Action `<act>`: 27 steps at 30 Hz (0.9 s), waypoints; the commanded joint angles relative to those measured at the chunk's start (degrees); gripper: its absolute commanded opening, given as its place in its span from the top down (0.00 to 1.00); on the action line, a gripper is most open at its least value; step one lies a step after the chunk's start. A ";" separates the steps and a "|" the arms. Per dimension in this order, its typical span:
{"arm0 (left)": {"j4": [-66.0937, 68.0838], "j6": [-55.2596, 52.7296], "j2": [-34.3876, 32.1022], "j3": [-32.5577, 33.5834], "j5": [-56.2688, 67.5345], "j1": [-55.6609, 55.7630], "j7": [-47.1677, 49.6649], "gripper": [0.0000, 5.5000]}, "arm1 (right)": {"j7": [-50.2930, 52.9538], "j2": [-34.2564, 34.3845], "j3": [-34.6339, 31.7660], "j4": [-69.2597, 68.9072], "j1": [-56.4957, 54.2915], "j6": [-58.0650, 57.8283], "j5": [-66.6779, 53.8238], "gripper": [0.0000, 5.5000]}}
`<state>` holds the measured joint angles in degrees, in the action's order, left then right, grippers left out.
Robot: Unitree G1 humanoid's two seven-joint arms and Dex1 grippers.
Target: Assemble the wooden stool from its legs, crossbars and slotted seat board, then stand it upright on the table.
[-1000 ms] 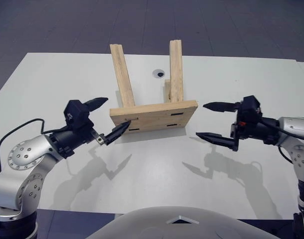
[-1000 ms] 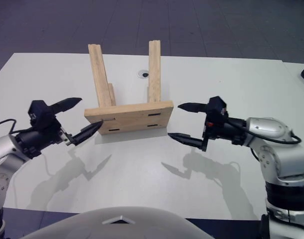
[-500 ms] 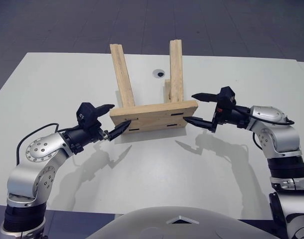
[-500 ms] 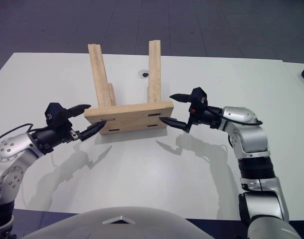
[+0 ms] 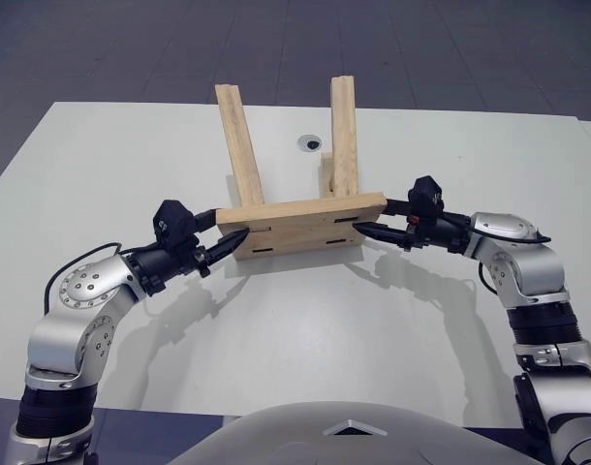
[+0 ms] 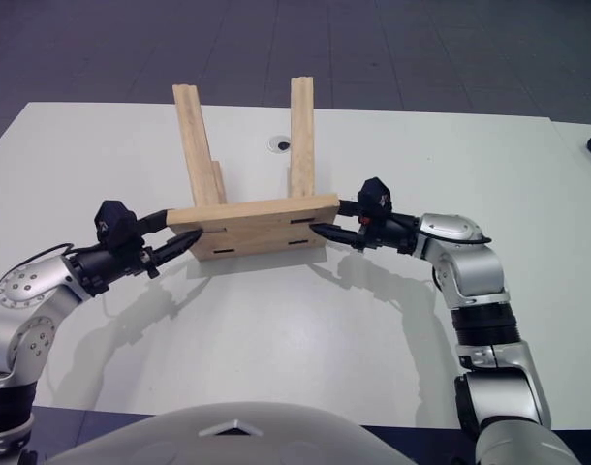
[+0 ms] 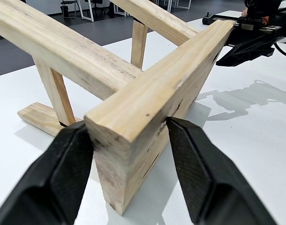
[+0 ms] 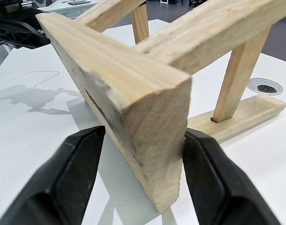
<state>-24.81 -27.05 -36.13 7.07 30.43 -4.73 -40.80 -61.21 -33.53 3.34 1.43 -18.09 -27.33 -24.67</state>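
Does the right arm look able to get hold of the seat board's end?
Yes, it seems so: the right gripper sits astride that end of the seat board, a finger against each face, nothing in between.

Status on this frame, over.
Left gripper and right gripper: fingers clamped on opposite ends of the seat board. Stool on its side, legs pointing away, not upright. Cable port in the table between the legs.
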 commanded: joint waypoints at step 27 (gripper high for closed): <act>66.44 -41.13 9.41 10.38 15.98 75.37 16.69 0.57 | 74.54 27.80 -54.33 39.97 -58.24 -46.53 -22.06 0.66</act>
<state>20.11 -70.58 -37.35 17.67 49.45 53.80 -30.05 -15.78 -16.76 -37.24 23.85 -63.01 -89.45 -47.21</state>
